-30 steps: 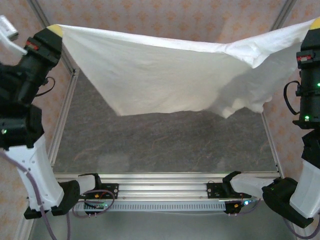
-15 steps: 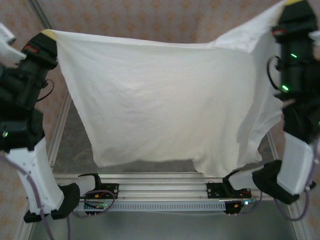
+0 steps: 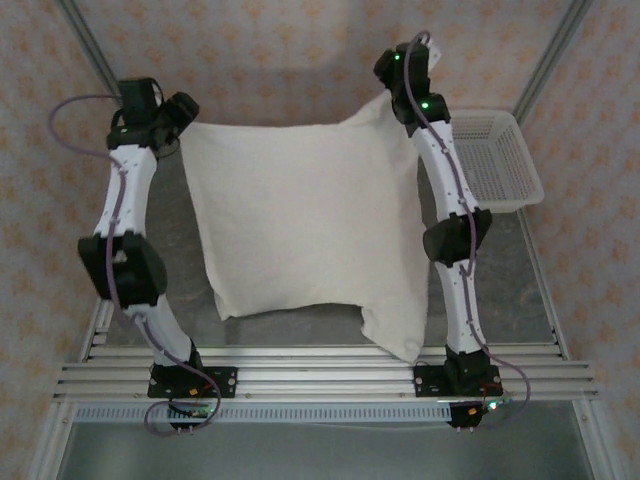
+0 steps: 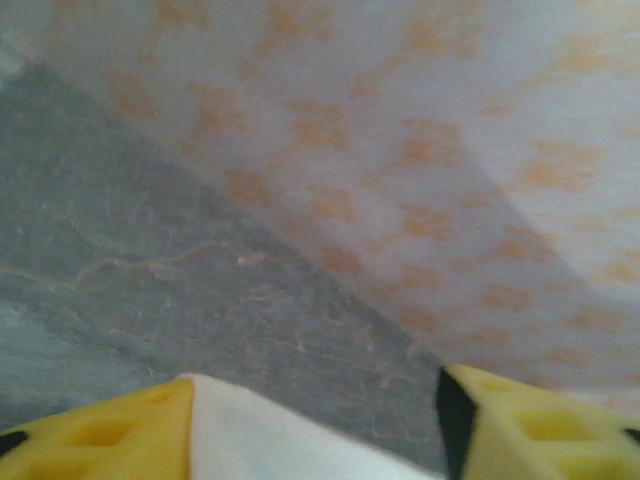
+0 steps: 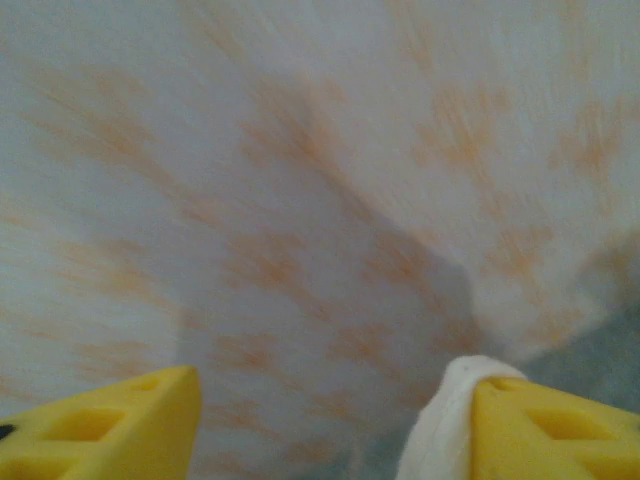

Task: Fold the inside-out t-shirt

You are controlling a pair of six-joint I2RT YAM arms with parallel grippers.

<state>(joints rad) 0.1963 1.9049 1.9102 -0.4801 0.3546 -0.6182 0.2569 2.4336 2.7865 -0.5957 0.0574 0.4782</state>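
**Top external view.** The inside-out t-shirt (image 3: pixel 310 220) is spread out over the grey desk (image 3: pixel 520 265), pale cream and roughly square, covering the middle of the surface, its far edge still in the air. Its edge at 6 o'clock ends near the aluminium rails (image 3: pixel 320 365). At 5 o'clock a flap of cloth reaches further and touches or overlaps the rails. The left arm stretches out to the shirt's 11 o'clock corner, with the left hand (image 3: pixel 175 115) at that corner. The right arm stretches out to the 1 o'clock corner, with the right hand (image 3: pixel 398 85) above it. A white mesh basket (image 3: pixel 490 160) sits at 2 o'clock on the desk, just beside the right arm and apart from the shirt.

**Left wrist view.** The left hand (image 4: pixel 318 400) is released: its two yellow fingers (image 4: pixel 110 435) stand wide apart at 7 and 5 o'clock. A white fold of the t-shirt (image 4: pixel 270 440) lies between them at 6 o'clock, against the 7 o'clock finger. The grey desk (image 4: pixel 150 270) fills 9 o'clock, and an orange-patterned backdrop (image 4: pixel 450 150) fills 12 to 3 o'clock.

**Right wrist view.** The right hand (image 5: pixel 335 400) is likewise released, its fingers (image 5: pixel 110 430) spread wide. A bunched edge of the t-shirt (image 5: pixel 440 420) rests against the inner side of the 5 o'clock finger. The blurred patterned backdrop (image 5: pixel 300 200) lies beyond.
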